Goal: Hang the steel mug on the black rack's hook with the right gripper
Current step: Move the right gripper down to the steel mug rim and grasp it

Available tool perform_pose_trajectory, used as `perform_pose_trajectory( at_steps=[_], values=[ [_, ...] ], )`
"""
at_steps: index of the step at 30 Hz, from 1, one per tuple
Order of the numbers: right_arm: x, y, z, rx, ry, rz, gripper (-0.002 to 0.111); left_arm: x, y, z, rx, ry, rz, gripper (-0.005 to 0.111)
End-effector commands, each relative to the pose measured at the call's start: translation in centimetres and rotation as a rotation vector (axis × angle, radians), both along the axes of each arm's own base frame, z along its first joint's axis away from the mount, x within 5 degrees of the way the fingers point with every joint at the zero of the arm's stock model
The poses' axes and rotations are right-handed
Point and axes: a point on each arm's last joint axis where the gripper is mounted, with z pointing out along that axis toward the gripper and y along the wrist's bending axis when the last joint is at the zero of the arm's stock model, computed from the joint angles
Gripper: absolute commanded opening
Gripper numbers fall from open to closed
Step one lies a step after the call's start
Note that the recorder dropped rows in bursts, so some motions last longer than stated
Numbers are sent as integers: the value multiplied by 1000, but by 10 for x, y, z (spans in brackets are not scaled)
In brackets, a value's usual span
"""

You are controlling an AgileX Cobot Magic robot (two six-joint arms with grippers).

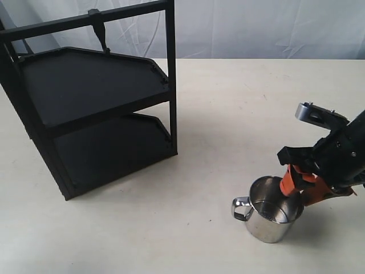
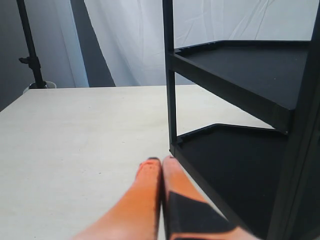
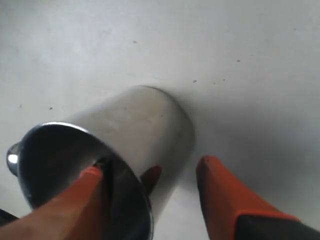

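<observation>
The steel mug (image 1: 272, 220) stands upright on the table at the front right, its looped handle (image 1: 242, 208) pointing left. My right gripper (image 1: 293, 184) is at the mug's right rim and stands open, one orange finger (image 3: 87, 192) inside the mug (image 3: 145, 125) and the other finger (image 3: 220, 190) outside its wall, with a gap left to the wall. The black rack (image 1: 85, 85) stands at the back left; its hook (image 1: 101, 35) hangs bare from the top crossbar. My left gripper (image 2: 161, 161) is shut on nothing, raised beside the rack's corner post (image 2: 170, 90).
A pale tabletop (image 1: 239, 114) stretches between the rack and the mug. A white cloth backdrop (image 1: 262, 28) hangs behind the table. In the left wrist view a black stand (image 2: 31, 55) rises beyond the table's far edge.
</observation>
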Motion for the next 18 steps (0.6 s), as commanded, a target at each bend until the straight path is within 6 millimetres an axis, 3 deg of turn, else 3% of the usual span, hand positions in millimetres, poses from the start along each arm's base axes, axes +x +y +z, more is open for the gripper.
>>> perform_pose_trajectory(
  at_steps=[1,4,6,12,17,18],
  values=[
    [0,12,-10,-2,26,50,50,0,0,1,-3,-9,-1,2],
    [-2,23,-16,-22,31,107,48,0,0,1,-3,-9,-1,2],
    [-3,29,-18,-27,38,128,40,0,0,1,-3,-9,-1,2],
    [-3,31,-19,-24,43,115,-1,0,0,1,-3,-9,-1,2],
    [-4,39,-15,76,52,97,-1,0,0,1,-3,-9,-1,2],
    [-5,48,-9,188,52,111,-1,0,0,1,-3,-9,-1,2]
  ],
)
